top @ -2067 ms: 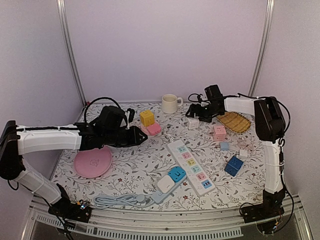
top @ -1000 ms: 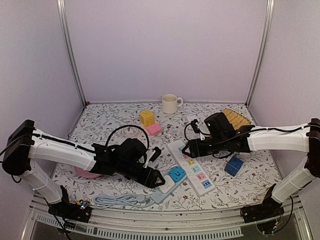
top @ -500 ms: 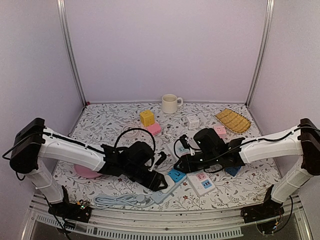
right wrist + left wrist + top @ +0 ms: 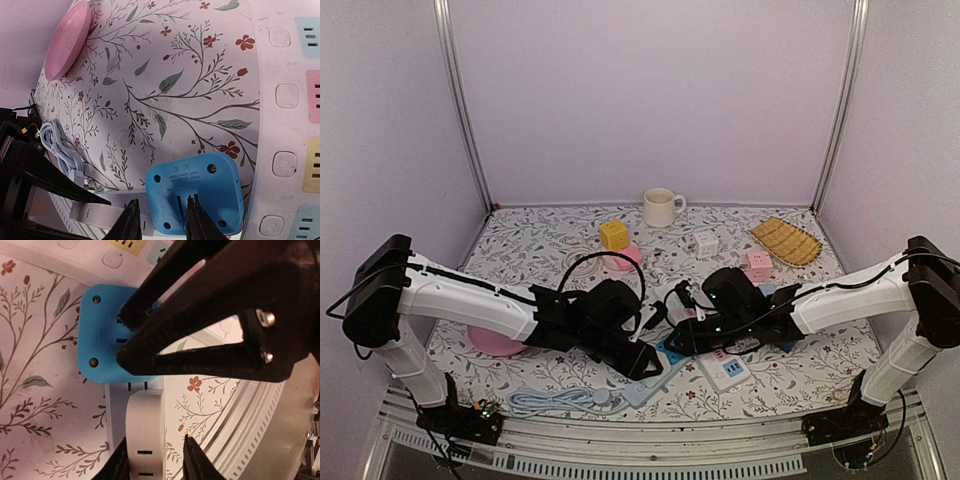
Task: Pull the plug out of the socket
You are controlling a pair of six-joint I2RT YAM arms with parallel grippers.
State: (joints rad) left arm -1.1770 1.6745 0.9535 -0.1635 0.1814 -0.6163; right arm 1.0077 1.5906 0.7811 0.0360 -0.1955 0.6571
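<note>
Near the front edge of the flowered table, both arms meet over the small blue square plastic plug point(image 4: 195, 195), which sits pushed into the pale grey-blue corded socket strip next to a white plastic block point(image 4: 145, 442), just beside the long white power strip with pastel outlets point(image 4: 280, 100).

I have the left gripper point(image 4: 152, 465) low over the white block with its jaws spread, one finger on either side. A sliver of cloth shows between one finger and the block, so I read it as straddling rather than pinching. I judge its job to be bracing: the socket strip is light and would lift with the plug if nothing held it down.

The right gripper point(image 4: 161, 222) comes in from the other side, and its jaws are also apart. In the left wrist view its black fingertips point(image 4: 129, 315) lie over the face of the blue plug with a gap between them. In its own view one finger hangs past the plug's edge and the other over its middle, so I would say it is not centred for a clean squeeze.

Neither arm has a hold yet, and the plug looks fully seated.
</note>
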